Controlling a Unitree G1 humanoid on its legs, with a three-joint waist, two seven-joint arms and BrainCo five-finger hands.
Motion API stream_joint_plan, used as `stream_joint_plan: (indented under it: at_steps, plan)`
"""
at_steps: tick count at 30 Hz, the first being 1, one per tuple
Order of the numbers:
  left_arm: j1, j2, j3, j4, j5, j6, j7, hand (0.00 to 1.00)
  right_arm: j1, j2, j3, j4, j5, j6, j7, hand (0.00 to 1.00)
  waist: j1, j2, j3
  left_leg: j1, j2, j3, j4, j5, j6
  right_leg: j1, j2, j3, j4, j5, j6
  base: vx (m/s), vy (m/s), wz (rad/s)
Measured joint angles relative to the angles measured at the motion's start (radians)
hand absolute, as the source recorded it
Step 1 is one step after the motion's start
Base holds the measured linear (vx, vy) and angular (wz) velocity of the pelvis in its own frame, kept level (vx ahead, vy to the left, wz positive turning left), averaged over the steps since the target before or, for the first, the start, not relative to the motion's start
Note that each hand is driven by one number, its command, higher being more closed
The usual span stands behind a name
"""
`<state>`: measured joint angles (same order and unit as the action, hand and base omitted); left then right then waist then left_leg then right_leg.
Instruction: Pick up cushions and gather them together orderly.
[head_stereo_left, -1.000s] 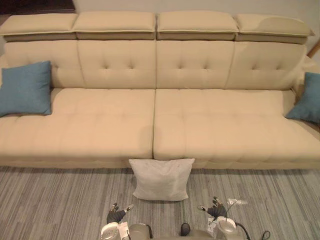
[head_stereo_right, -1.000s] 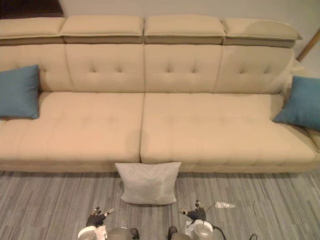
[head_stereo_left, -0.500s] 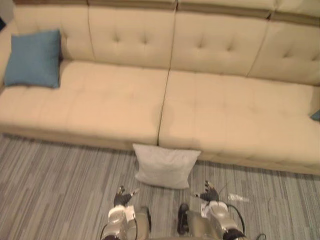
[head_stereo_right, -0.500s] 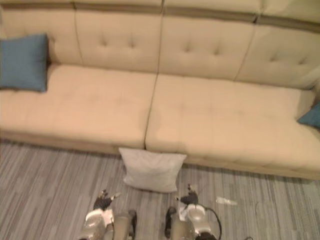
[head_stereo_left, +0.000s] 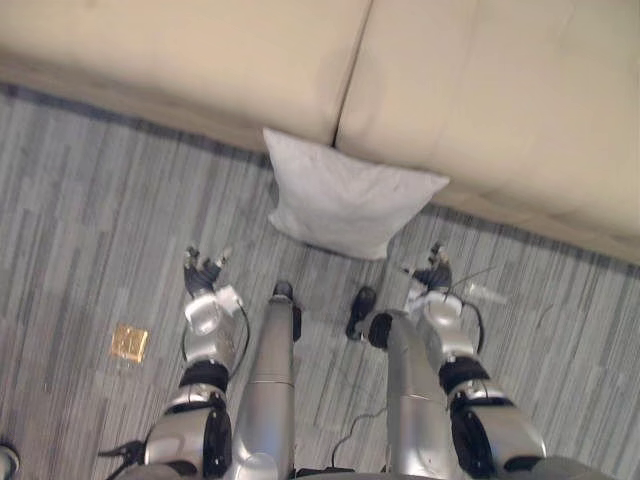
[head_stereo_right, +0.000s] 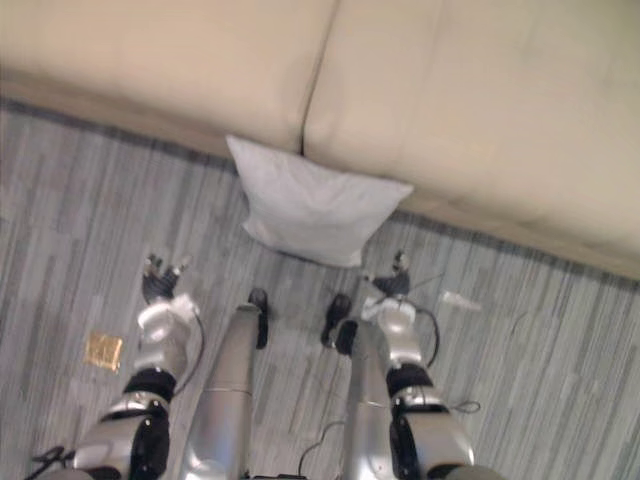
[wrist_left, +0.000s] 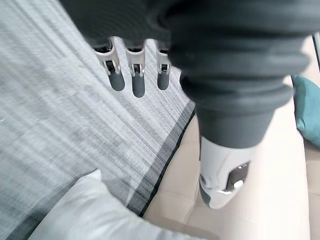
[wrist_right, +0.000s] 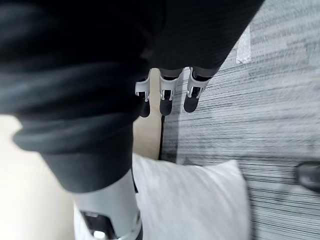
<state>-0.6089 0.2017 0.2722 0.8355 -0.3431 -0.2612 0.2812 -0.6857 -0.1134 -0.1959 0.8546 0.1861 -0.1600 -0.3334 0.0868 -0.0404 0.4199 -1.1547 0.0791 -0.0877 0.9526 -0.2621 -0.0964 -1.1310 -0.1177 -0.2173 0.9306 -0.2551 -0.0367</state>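
– Ahead of both hands, between the two, what is lying there?
– One white cushion (head_stereo_left: 345, 205). It is standing on its lower edge on the grey striped carpet (head_stereo_left: 90, 190) and leaning back against the front of the beige sofa (head_stereo_left: 500, 100), directly below the seam (head_stereo_left: 352, 70) between the two seat sections. Neither hand is touching it.
– How is the right hand sitting in relation to it?
– The right hand (head_stereo_left: 433, 274) is hanging over the carpet just short of the cushion's nearer right corner, apart from it. Its fingers (wrist_right: 166, 102) are extending straight and relaxed, with nothing between them and the thumb, so the hand is open and empty.
– And the left hand?
– The left hand (head_stereo_left: 202, 272) is hanging further off, out to the cushion's left side and well apart from it. Its fingers (wrist_left: 138, 85) are likewise extending straight, slightly spread, and gripping nothing.
– Is any other cushion showing?
– Past the left hand's fingertips, far along the sofa seat, the edge of a teal cushion (wrist_left: 307, 107) is showing in the left wrist view. How it is resting I cannot tell.
– Is anything else lying near the hands?
– Just beside the right hand, on its outer side, a small clear scrap (head_stereo_left: 484, 293) is lying on the carpet. Behind the left hand and to its outer side, a small gold-coloured square (head_stereo_left: 129, 342) is lying flat on the carpet, apart from the hand.
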Motion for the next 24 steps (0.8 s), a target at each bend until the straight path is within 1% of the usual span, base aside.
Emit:
stream_joint_plan:
  at_steps: [1,2,4,6,7,9,12,14,17,18,19,20,22,23,24]
  plan:
    - [-0.032,0.018,-0.011,0.0,-0.01,-0.001,0.0,0.0,-0.032,-0.016,-0.008,0.001,0.019,0.0,-0.001,0.0,-0.003,0.0,0.011,-0.024,-0.001,-0.002,0.007,0.007,-0.007,-0.023,0.0,0.0,0.006,0.008,-0.011,-0.06,0.006,-0.01]
    - [-0.063,0.035,-0.025,0.0,-0.014,-0.004,-0.001,0.0,-0.06,-0.028,-0.024,0.003,0.032,-0.001,-0.003,0.0,-0.005,0.0,0.022,-0.046,-0.001,-0.003,0.015,0.01,-0.011,-0.045,0.0,0.0,0.012,0.01,-0.013,-0.07,0.023,-0.02]
    - [-0.139,0.072,-0.062,-0.003,-0.015,-0.01,-0.002,0.0,-0.132,-0.068,-0.037,0.01,0.088,-0.003,-0.013,0.0,-0.007,0.0,0.029,-0.108,-0.001,-0.005,0.021,0.02,-0.01,-0.104,-0.001,-0.002,0.016,0.019,-0.012,-0.05,0.035,-0.04]
    - [-0.207,0.1,-0.087,-0.014,-0.018,-0.012,-0.001,0.0,-0.18,-0.105,-0.036,0.017,0.12,-0.013,-0.019,0.0,-0.01,0.001,0.039,-0.155,-0.001,-0.006,0.038,0.022,-0.01,-0.149,-0.003,-0.002,0.032,0.022,-0.016,-0.02,0.045,-0.03]
    - [-0.24,0.123,-0.11,-0.026,-0.024,-0.014,-0.003,0.0,-0.209,-0.117,-0.035,0.025,0.14,-0.015,-0.02,0.0,-0.014,-0.002,0.054,-0.17,-0.002,-0.006,0.047,0.022,-0.01,-0.165,-0.005,-0.002,0.042,0.022,-0.018,-0.02,0.039,0.0]
    - [-0.302,0.152,-0.151,-0.039,-0.031,-0.017,-0.002,0.0,-0.254,-0.136,-0.026,0.025,0.163,-0.022,-0.02,0.0,-0.017,-0.001,0.061,-0.206,-0.003,-0.006,0.052,0.023,-0.01,-0.2,-0.007,-0.001,0.05,0.023,-0.018,-0.01,0.035,-0.01]
    - [-0.4,0.172,-0.215,-0.038,-0.018,-0.017,0.0,0.0,-0.328,-0.143,0.019,0.027,0.172,-0.031,-0.021,0.0,-0.022,-0.001,0.072,-0.247,-0.004,-0.004,0.067,0.022,-0.01,-0.247,-0.009,0.003,0.068,0.026,-0.024,-0.01,0.034,-0.01]
    - [-0.449,0.171,-0.262,-0.038,0.009,-0.017,-0.001,0.0,-0.376,-0.137,0.053,0.029,0.174,-0.034,-0.021,0.0,-0.024,0.0,0.076,-0.265,-0.004,-0.004,0.067,0.023,-0.012,-0.265,-0.009,0.004,0.07,0.028,-0.027,-0.01,0.031,0.0]
    - [-0.515,0.154,-0.324,-0.024,0.047,-0.016,0.0,0.0,-0.455,-0.104,0.083,0.047,0.18,-0.039,-0.024,0.0,-0.024,0.002,0.077,-0.282,-0.003,-0.005,0.062,0.025,-0.015,-0.283,-0.009,0.003,0.07,0.028,-0.028,0.0,0.0,0.0]
    - [-0.536,0.148,-0.343,-0.012,0.068,-0.012,0.0,1.0,-0.484,-0.084,0.085,0.066,0.187,-0.043,-0.029,0.0,-0.026,0.002,0.077,-0.284,-0.003,-0.004,0.059,0.025,-0.015,-0.287,-0.009,0.003,0.068,0.028,-0.028,0.0,0.0,0.0]
    - [-0.552,0.14,-0.353,-0.004,0.079,-0.012,0.0,1.0,-0.497,-0.077,0.085,0.07,0.189,-0.044,-0.034,1.0,-0.025,0.002,0.077,-0.287,-0.003,-0.003,0.055,0.026,-0.015,-0.291,-0.009,0.004,0.066,0.028,-0.028,0.01,0.031,0.02]
    - [-0.59,0.127,-0.374,0.002,0.111,-0.008,0.013,1.0,-0.525,-0.06,0.085,0.07,0.206,-0.055,-0.042,1.0,-0.025,0.002,0.077,-0.302,-0.004,-0.002,0.043,0.032,-0.015,-0.309,-0.009,0.007,0.058,0.032,-0.034,0.0,0.0,0.0]
    - [-0.61,0.121,-0.378,0.002,0.129,-0.005,0.028,1.0,-0.539,-0.058,0.085,0.07,0.209,-0.063,-0.048,1.0,-0.025,0.002,0.077,-0.316,-0.004,-0.002,0.041,0.034,-0.017,-0.324,-0.009,0.007,0.059,0.036,-0.041,0.0,0.0,0.0]
    - [-0.631,0.116,-0.379,0.003,0.153,0.001,0.048,1.0,-0.549,-0.061,0.084,0.069,0.21,-0.069,-0.058,1.0,-0.025,0.004,0.079,-0.331,-0.004,-0.002,0.041,0.035,-0.018,-0.34,-0.009,0.008,0.061,0.038,-0.044,0.0,0.0,0.0]
    - [-0.641,0.117,-0.378,0.003,0.167,0.007,0.052,1.0,-0.554,-0.061,0.084,0.067,0.212,-0.07,-0.061,1.0,-0.026,0.006,0.086,-0.333,-0.005,-0.002,0.042,0.035,-0.019,-0.342,-0.009,0.008,0.062,0.038,-0.044,0.0,0.0,0.0]
